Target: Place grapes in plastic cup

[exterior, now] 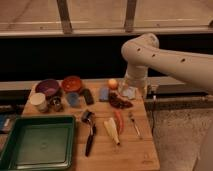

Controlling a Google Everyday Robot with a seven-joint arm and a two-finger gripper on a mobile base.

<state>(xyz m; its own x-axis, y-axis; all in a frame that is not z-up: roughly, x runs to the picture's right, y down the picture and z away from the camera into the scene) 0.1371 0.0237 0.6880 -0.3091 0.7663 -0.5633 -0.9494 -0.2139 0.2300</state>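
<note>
Task at its start — the grapes (119, 101) lie on the table (142, 150) right of centre, well apart from the cup (73, 99) at centre left; the gripper (130, 93) hangs high beside the grapes — whether it grips cannot be told.

dim warm lt | dark bg behind table (142, 146) | arm (170, 57) brightest | gripper (130, 92) shaded, high beside grapes (119, 101)
</note>
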